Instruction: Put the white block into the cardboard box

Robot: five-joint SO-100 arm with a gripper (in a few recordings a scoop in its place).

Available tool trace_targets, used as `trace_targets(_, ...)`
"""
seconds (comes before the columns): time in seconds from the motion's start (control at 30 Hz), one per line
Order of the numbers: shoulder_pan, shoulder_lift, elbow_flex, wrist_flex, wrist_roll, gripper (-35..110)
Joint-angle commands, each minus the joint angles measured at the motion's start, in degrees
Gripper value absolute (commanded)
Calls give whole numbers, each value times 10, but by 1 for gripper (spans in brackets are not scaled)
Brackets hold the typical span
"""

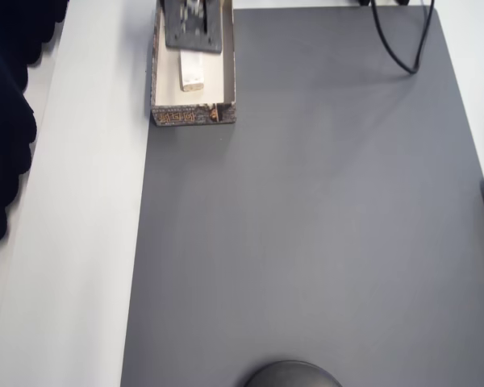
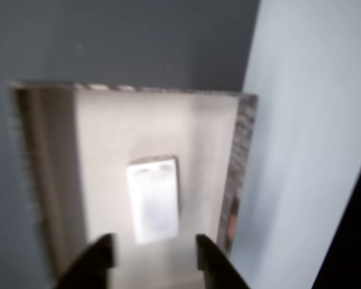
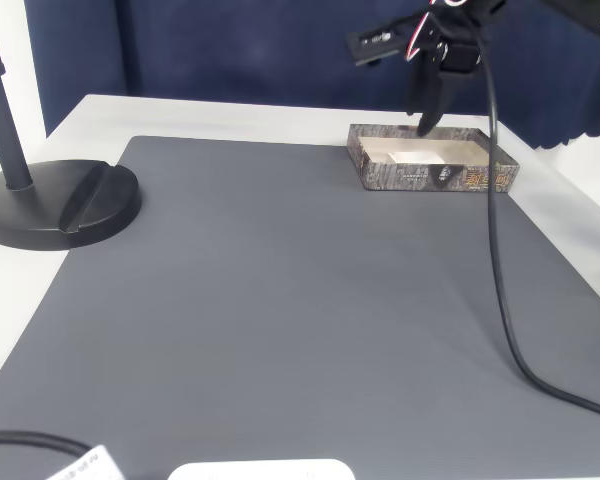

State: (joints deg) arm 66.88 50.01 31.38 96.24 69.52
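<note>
Fingers (image 2: 153,256) apart above white block (image 2: 153,200)

place: lab or office test bench | evidence: white desk (image 3: 230,118) with a plain dark grey mat (image 3: 280,300) over most of it | dark blue curtain (image 3: 230,50) behind the far edge | black round stand base (image 3: 55,205) at the left edge | loose black cable (image 3: 500,260) across the mat

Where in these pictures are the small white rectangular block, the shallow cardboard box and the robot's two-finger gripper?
small white rectangular block (image 2: 153,198): wrist view, middle of its top face.
shallow cardboard box (image 1: 192,116): overhead view, patterned outer end wall.
two-finger gripper (image 2: 155,256): wrist view, midway between the dark fingertips.
</note>
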Motion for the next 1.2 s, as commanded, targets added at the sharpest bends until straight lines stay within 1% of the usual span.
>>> trace_targets(0.0, -25, 149, 88, 17, -73, 1)
trace_targets(0.03, -31, 176, 120, 16, -93, -2)
trace_targets(0.2, -62, 287, 233, 18, -148, -2)
trace_targets(0.3, -107, 367, 316, 15, -212, -2)
trace_targets(0.5, -248, 490, 446, 16, -357, -2)
trace_targets(0.7, -408, 563, 526, 16, -508, -2)
trace_targets(0.87, -529, 665, 662, -13, -613, -2)
trace_targets(0.97, -582, 737, 761, -45, -640, -2)
trace_targets(1.17, -642, 858, 904, -77, -650, -2)
